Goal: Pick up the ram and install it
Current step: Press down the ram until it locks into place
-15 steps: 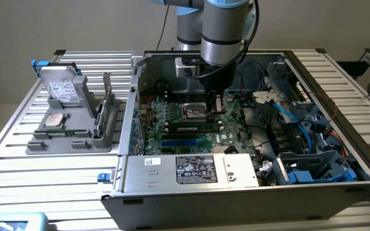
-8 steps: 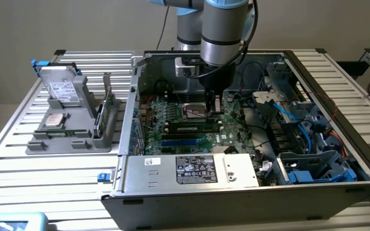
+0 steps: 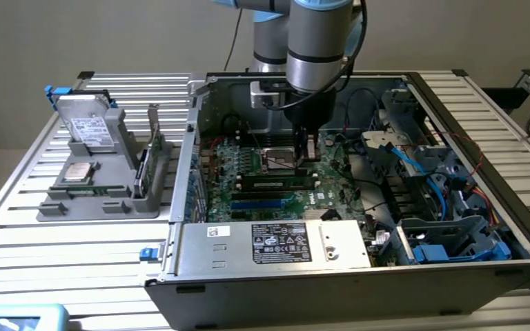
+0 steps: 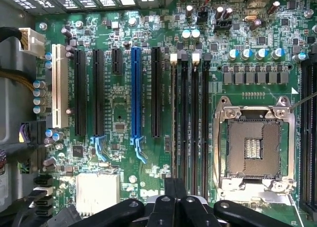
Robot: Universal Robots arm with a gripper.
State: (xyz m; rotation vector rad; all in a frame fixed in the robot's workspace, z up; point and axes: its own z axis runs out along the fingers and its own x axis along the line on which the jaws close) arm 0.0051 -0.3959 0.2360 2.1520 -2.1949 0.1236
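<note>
Here, closed jaws hang over the motherboard (image 4: 119, 100), its case (image 3: 339, 293) on a slatted table (image 3: 72, 245), beige wall (image 3: 108, 34) behind.

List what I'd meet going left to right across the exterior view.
hard drive → upright expansion card → computer case's side wall → gripper over the motherboard → grey drive cage

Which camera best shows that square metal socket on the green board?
The wrist view: it looks straight down on the processor socket, metal frame and contact grid plain. The exterior view shows the socket at a slant, close beside the gripper.
</note>
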